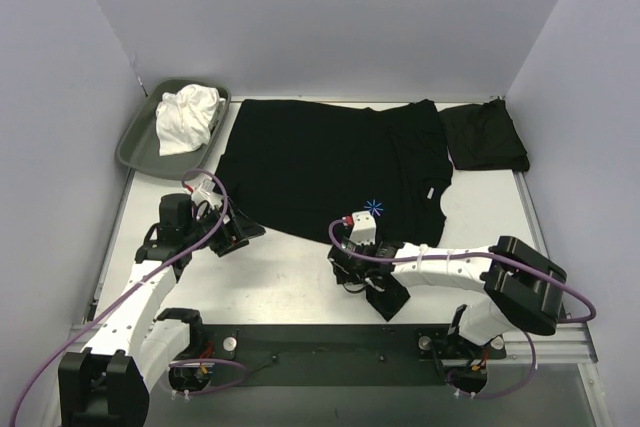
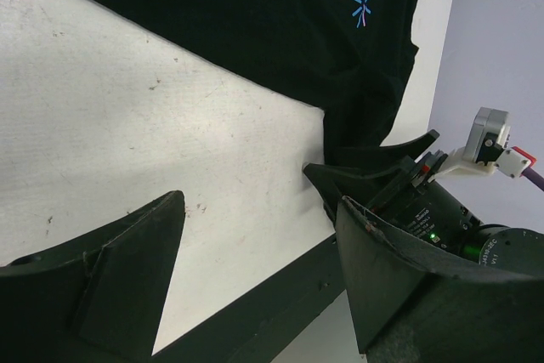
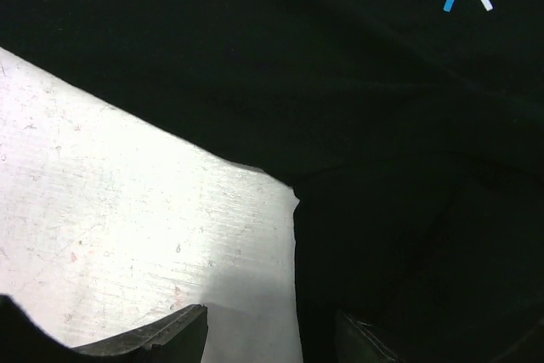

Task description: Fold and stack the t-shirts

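A black t-shirt point(image 1: 320, 162) lies spread flat on the white table, with a small blue mark point(image 1: 374, 208) near its near edge. The shirt also shows in the left wrist view point(image 2: 255, 6) and the right wrist view point(image 3: 340, 82). A second black t-shirt point(image 1: 485, 135) lies folded at the back right. My left gripper point(image 1: 243, 234) is open and empty over bare table just off the shirt's near left corner. My right gripper point(image 1: 343, 257) is open at the near edge below the blue mark. In the right wrist view point(image 3: 268, 337) a cloth edge lies between its fingers.
A grey-green tray point(image 1: 135, 142) at the back left holds a crumpled white cloth point(image 1: 188, 117). Bare white table point(image 1: 290, 277) lies between the two grippers. The black base rail point(image 1: 330, 347) runs along the near edge. Grey walls close in on three sides.
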Robot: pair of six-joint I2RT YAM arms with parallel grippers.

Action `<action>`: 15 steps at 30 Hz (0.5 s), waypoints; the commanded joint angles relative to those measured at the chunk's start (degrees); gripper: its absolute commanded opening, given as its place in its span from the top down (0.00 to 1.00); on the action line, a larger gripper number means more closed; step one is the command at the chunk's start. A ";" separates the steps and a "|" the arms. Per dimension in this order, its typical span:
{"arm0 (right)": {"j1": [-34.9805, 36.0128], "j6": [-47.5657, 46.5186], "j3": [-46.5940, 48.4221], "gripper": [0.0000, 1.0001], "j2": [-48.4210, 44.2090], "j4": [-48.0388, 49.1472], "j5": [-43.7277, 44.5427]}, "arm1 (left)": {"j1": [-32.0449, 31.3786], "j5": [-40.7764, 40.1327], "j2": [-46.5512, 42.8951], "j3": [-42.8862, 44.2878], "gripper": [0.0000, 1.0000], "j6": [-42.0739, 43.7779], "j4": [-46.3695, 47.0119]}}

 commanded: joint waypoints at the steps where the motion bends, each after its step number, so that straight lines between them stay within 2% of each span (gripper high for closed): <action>1: -0.19 0.48 -1.72 0.40 2.19 1.64 -2.91 | 0.29 0.39 -0.29 0.51 0.19 1.33 1.36; 7: 1.92 1.80 -1.46 0.40 3.16 3.13 -6.17 | 0.29 0.48 -0.29 0.42 0.19 1.51 1.54; 15: 7.98 2.86 3.46 0.40 5.35 5.06 -12.05 | 0.29 0.57 -0.38 0.25 0.19 1.42 1.63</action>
